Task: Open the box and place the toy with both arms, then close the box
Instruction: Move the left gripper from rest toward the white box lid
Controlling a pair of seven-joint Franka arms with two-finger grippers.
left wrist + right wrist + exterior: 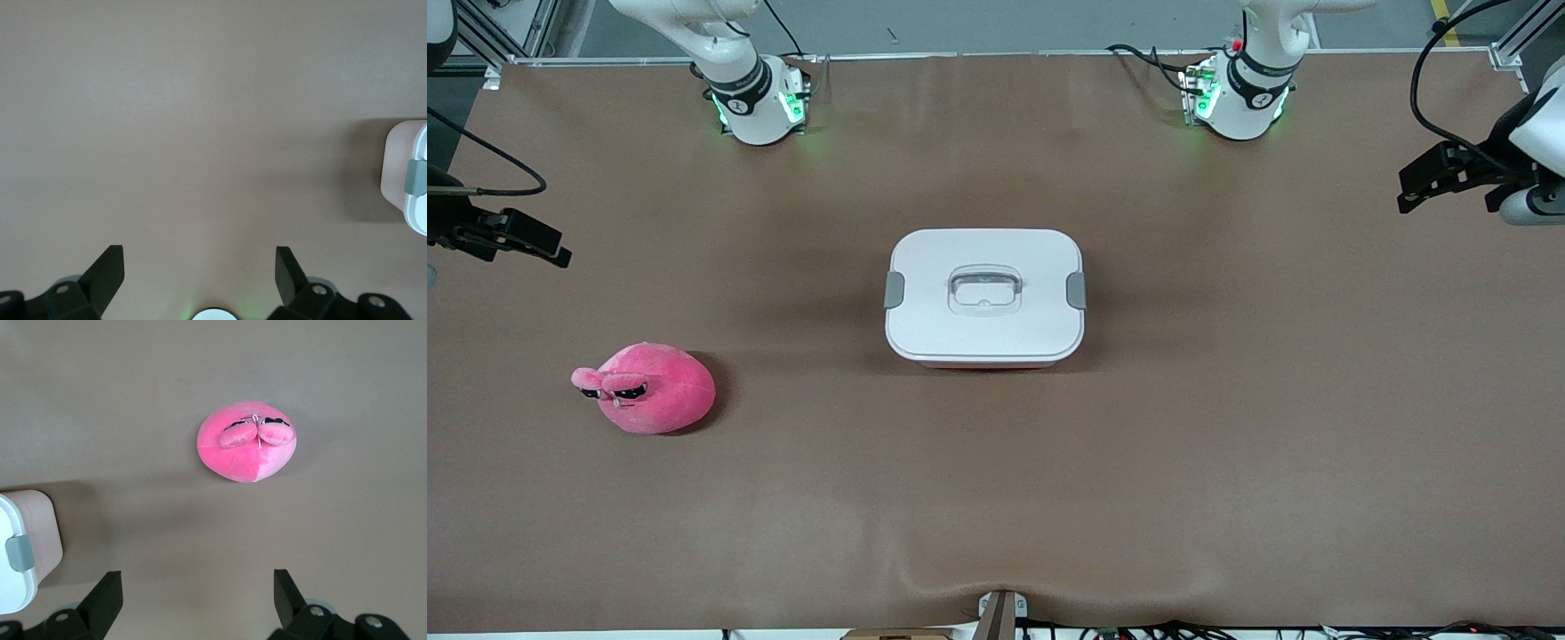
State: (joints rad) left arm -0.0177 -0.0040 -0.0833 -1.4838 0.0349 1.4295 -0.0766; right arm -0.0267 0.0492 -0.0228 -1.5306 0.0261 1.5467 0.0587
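The pale pink box (pixel 984 296) stands mid-table with its white lid on, grey side clips down and a clear handle in the lid. It also shows at the edge of the left wrist view (pixel 408 177) and the right wrist view (pixel 23 550). The hot-pink plush toy (pixel 647 388) lies on the table toward the right arm's end, nearer to the front camera than the box; it also shows in the right wrist view (pixel 247 449). My left gripper (pixel 1409 191) hangs open and empty over the table's left-arm end (pixel 199 267). My right gripper (pixel 556 252) hangs open and empty over the right-arm end (pixel 198 590).
The brown table cover (pixel 1227 444) is bare around the box and toy. The two arm bases (pixel 758 102) (pixel 1240 98) stand along the table's edge farthest from the front camera. A small mount (pixel 999 613) sits at the table's near edge.
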